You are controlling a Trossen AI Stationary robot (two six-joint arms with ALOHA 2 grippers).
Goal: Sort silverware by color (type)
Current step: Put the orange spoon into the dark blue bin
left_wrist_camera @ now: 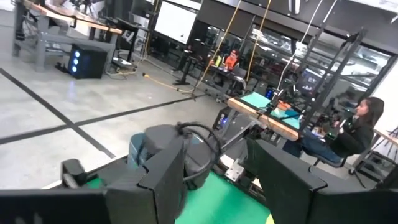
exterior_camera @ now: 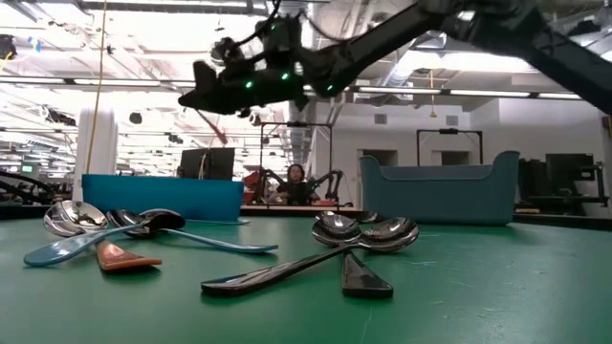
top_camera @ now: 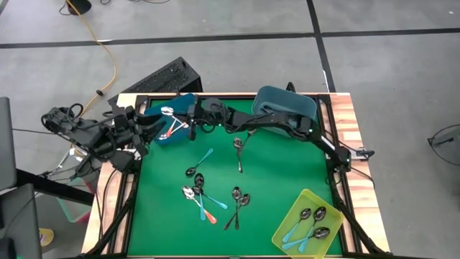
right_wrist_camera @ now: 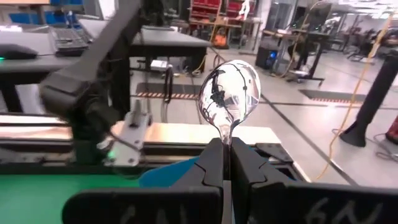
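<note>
So the right arm is stretched way across the top of the table toward the far left corner, and the right gripper (right_wrist_camera: pixel 226 163) has its two dark fingers pinched tight together, wrist raised off the surface. In the low view that same gripper (exterior_camera: pixel 206 96) hangs high in the air with little green lights glowing on the wrist. The left arm is folded up off the table's left edge, and the left gripper (left_wrist_camera: pixel 214 177) sits with its fingers partly open.
</note>
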